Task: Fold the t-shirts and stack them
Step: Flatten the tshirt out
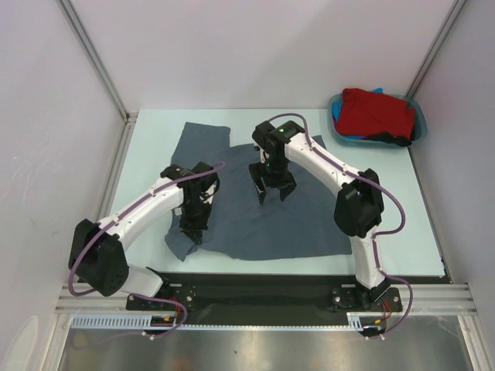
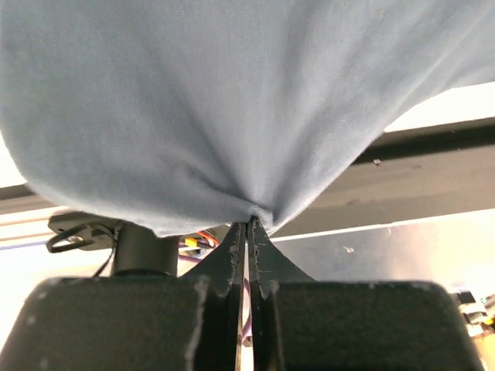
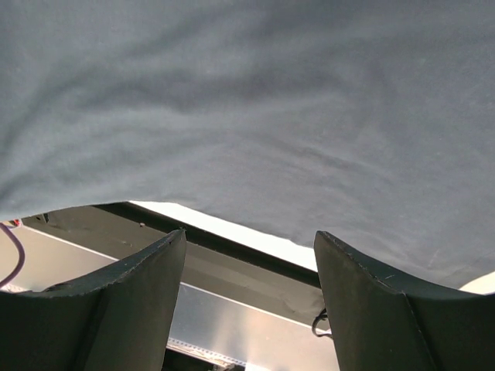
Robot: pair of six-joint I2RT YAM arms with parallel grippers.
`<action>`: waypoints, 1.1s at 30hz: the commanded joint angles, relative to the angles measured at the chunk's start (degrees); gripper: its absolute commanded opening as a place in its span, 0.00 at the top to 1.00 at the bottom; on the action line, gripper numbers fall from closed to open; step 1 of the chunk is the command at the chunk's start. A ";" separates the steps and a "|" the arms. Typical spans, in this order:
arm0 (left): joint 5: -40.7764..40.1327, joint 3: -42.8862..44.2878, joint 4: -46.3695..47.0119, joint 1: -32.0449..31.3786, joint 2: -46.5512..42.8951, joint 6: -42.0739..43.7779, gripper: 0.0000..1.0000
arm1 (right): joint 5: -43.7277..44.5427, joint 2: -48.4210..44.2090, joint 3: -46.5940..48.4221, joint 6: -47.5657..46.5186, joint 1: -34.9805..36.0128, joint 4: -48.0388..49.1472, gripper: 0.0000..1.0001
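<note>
A slate-grey t-shirt (image 1: 255, 209) lies spread on the pale table, one sleeve toward the back left. My left gripper (image 1: 193, 230) is shut on the shirt's left near edge; the left wrist view shows the cloth (image 2: 232, 116) pinched at the fingertips (image 2: 249, 224). My right gripper (image 1: 271, 193) is open above the middle of the shirt, holding nothing; the grey cloth (image 3: 255, 108) fills its wrist view beyond the spread fingers (image 3: 131, 286). A red t-shirt (image 1: 379, 114) lies bundled in the tub at the back right, with bits of blue and black cloth beside it.
A teal plastic tub (image 1: 420, 116) stands at the table's back right corner. White walls enclose the table at the back and sides. A black rail (image 1: 263, 294) with both arm bases runs along the near edge.
</note>
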 commanded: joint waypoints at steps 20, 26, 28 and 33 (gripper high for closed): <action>-3.28 2.19 -7.85 -0.51 -2.34 -3.58 0.00 | 3.69 -1.93 -1.37 0.61 0.77 -3.58 0.27; 2.19 -5.36 -6.97 -2.96 -9.37 -5.43 0.00 | 4.39 -1.14 -0.14 0.61 0.68 -4.28 0.27; 2.63 -8.35 -6.71 -3.41 -10.26 -4.90 0.00 | 4.39 -0.52 0.48 0.69 0.76 -4.46 0.27; 4.91 -11.60 -4.96 -3.67 -12.28 -4.29 0.00 | 4.13 0.27 1.36 1.05 0.76 -4.55 0.27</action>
